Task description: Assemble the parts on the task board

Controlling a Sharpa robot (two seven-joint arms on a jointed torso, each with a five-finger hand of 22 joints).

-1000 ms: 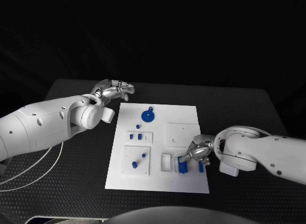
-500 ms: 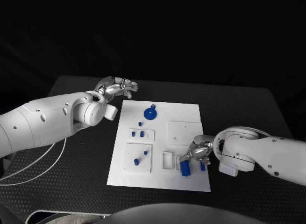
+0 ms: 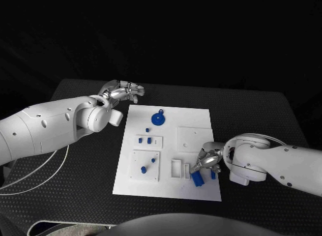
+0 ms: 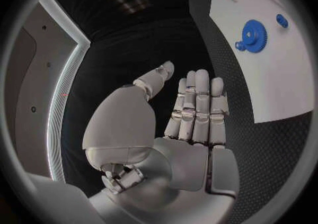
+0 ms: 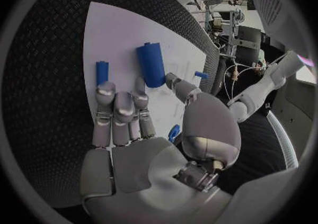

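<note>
I see the task board [image 3: 192,147] mid black table [image 3: 260,113]. My left hand [image 3: 124,91] hovers over the table by the board's far-left corner, fingers apart, nothing held. My right hand [image 3: 208,161] sits at the board's near-right, fingers on a blue part [image 3: 197,178], tilted. Blue gear [image 3: 159,119] lies near the far edge.

No text, label, brand, number or sign can be read on the flat white task board [image 3: 196,123] or the blue parts.

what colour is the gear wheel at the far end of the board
Blue; the round toothed plastic gear wheel shows best in the left wrist view.
</note>
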